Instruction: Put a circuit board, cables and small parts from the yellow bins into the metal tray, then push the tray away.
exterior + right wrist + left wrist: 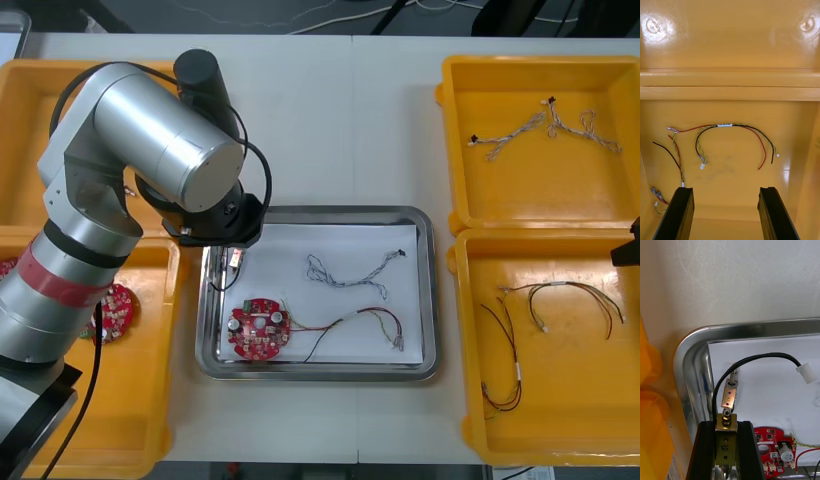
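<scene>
- Between the black fingers of the left gripper (726,425), in the left wrist view, sat a small metal part (729,397), pinched tight and hanging over the metal tray (696,352).
- Its black cable (756,359) looped out ahead of the fingertips onto the white liner (767,397). I judged the grip was meant to hold until the part was low enough to drop cleanly inside the rim.
- Just beside those fingers lay the red circuit board (771,450), already in the tray.
- Front view: the left arm (150,140) hung over the tray's corner, with the twisted blue and white cable (350,270) and a red and yellow cable (365,322) lying beyond it on the liner.
- Right wrist view: the right gripper (725,195) stood wide open with nothing between its fingers, above a yellow bin (730,80).
- Spare cables (730,125) lay ahead of its fingertips, untouched. By my reckoning it was waiting there, well clear of the tray.
</scene>
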`<state>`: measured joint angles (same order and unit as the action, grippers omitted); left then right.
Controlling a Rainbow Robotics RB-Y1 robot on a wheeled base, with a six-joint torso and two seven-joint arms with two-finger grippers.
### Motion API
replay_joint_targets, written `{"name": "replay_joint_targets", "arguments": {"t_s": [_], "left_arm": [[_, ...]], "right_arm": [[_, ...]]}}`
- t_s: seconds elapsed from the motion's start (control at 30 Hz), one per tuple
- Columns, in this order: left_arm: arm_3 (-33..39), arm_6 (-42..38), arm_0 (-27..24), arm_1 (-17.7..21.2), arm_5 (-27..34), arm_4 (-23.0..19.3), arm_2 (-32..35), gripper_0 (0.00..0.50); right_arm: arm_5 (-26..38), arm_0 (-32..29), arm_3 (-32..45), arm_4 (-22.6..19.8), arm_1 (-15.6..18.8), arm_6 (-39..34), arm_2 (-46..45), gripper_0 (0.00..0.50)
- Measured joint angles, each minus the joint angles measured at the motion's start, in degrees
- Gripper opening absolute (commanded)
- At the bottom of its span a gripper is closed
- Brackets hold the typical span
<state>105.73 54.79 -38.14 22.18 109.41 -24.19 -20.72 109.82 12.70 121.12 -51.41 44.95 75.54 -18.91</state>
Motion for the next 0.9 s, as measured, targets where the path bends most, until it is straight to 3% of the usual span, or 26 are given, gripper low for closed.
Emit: {"name": "replay_joint_targets", "arguments": {"t_s": [0.47, 0.9], "left_arm": [[-1.3, 0.0, 0.1, 0.0, -8.1, 0.1, -5.6, 0.000], [-2.7, 0.0, 1.6, 0.0, -11.3, 1.7, -9.0, 0.000]], "right_arm": [[0.0, 0.0, 0.0, 0.0, 0.0, 0.0, 0.0, 0.500], [0.0, 0.0, 0.0, 0.0, 0.0, 0.0, 0.0, 0.500]]}}
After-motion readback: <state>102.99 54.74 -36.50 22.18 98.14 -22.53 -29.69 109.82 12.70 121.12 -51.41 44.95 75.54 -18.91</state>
